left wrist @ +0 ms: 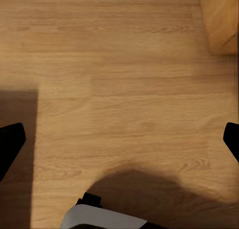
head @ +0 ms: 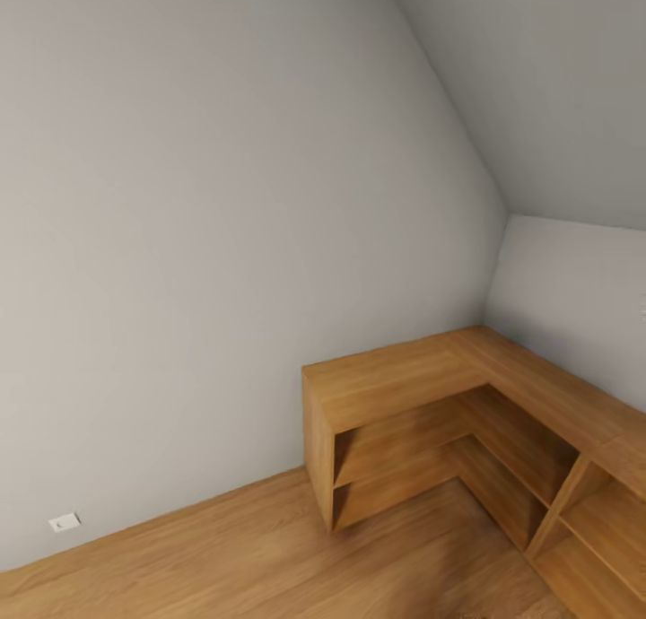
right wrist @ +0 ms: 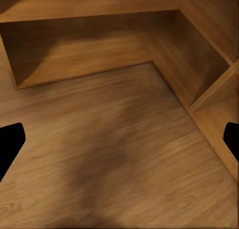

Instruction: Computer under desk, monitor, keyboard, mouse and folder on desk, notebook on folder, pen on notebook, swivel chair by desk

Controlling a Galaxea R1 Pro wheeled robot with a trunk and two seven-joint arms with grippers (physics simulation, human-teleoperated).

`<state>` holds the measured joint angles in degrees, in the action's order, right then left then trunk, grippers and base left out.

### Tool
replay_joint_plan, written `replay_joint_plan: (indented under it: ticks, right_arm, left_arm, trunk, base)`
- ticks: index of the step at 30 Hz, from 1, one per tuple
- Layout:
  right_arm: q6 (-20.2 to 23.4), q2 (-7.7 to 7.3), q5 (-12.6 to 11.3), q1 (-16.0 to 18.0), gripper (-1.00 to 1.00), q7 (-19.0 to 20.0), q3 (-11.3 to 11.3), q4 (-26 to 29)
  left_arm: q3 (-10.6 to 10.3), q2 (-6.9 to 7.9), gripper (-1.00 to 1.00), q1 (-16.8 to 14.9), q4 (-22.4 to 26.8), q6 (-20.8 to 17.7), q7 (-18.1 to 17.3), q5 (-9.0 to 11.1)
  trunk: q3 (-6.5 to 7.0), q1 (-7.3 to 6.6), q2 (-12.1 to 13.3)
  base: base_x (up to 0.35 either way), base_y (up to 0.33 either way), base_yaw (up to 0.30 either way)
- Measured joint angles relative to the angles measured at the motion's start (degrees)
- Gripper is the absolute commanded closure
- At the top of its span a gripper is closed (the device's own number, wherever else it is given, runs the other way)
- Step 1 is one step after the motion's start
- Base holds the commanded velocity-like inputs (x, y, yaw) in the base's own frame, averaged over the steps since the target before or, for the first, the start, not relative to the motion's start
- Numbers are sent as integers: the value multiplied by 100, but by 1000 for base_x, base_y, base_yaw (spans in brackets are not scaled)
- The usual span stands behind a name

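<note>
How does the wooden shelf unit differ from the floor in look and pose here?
The shelf unit stands upright in the room's corner and bends in an L; the floor lies flat. The shelf unit has open compartments with shadowed insides; the floor is one unbroken plank surface. Both are a similar warm, light wood grain.

Warm grained wood, satin-smooth, on the floor (head: pixel 224 556) and the corner shelf unit (head: pixel 395 381). Matt, plain grey paint on the walls (head: pixel 197 242). Small white plastic-looking outlet (head: pixel 64 521).
</note>
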<state>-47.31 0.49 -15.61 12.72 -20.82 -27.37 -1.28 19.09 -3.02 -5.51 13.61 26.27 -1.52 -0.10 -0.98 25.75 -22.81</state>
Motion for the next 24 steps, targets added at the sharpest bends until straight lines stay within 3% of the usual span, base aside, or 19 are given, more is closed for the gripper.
replay_joint_plan:
  ticks: [11,14,19,24]
  right_arm:
    - [4,5,-32,-86,-100,3,7,-7]
    - [0,2,-179,-100,-100,15,9,-4]
    - [-3,-4,-555,-109,-100,63,11,0]
    - [-2,1,-633,-110,-100,91,3,0]
  left_arm:
    - [-8,222,-100,0,-280,24,-194,3]
    - [-14,239,-100,0,-362,119,-211,-2]
    - [-19,303,-100,1,-731,614,-235,-19]
    - [-33,330,-100,6,-922,1127,-372,-85]
  trunk:
    - [0,0,0]
    - [0,0,0]
    - [0,0,0]
    - [0,0,0]
  base:
    - [3,-1,-259]
    - [0,0,-259]
    - [0,0,-259]
    - [0,0,-259]
